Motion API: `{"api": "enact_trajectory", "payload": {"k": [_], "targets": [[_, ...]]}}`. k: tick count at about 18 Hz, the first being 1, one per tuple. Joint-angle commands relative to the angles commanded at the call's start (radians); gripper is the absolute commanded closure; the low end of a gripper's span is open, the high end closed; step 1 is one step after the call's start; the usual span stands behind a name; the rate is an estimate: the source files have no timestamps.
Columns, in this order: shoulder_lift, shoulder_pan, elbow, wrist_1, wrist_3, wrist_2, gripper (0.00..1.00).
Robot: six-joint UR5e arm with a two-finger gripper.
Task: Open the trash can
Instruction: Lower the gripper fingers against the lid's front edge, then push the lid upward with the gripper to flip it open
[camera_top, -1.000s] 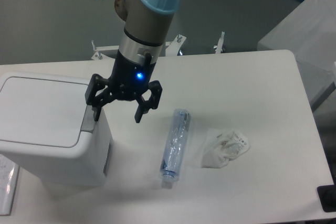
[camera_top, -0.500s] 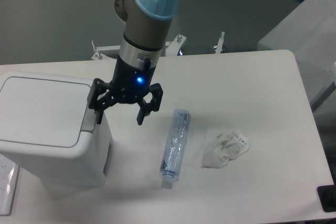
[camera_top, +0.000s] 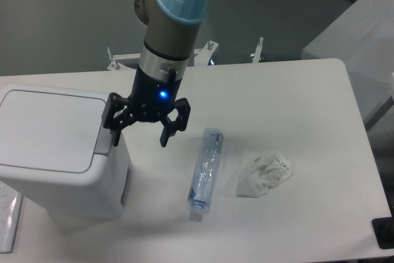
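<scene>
Trash can [camera_top: 52, 146]: left on the surface [camera_top: 295, 90], lid down.
Gripper [camera_top: 139, 139]: jaws apart, empty, one finger at the can's grey tab [camera_top: 102, 141].
Plastic bottle [camera_top: 206, 172]: lying right of gripper.

I've held the tool [camera_top: 140, 136] almost still over the last second; its left finger now sits at the trash can's [camera_top: 55, 152] grey tab.

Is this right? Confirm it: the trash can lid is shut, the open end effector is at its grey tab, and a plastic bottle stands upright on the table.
Not quite. The plastic bottle lies on its side on the table, as the fixed camera shows. The rest holds: the trash can lid is shut and the open end effector is at the grey tab.
</scene>
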Motion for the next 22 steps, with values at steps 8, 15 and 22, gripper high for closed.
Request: {"api": "enact_trajectory", "payload": {"k": [8,15,22], "targets": [[0.011,-0.008,-0.052,0.053,-0.014,0.000,0.00],[0.011,-0.015,-0.057,0.092,-0.040,0.003,0.00],[0.008,-0.015,-0.058,0.092,-0.037,0.006,0.00]]}}
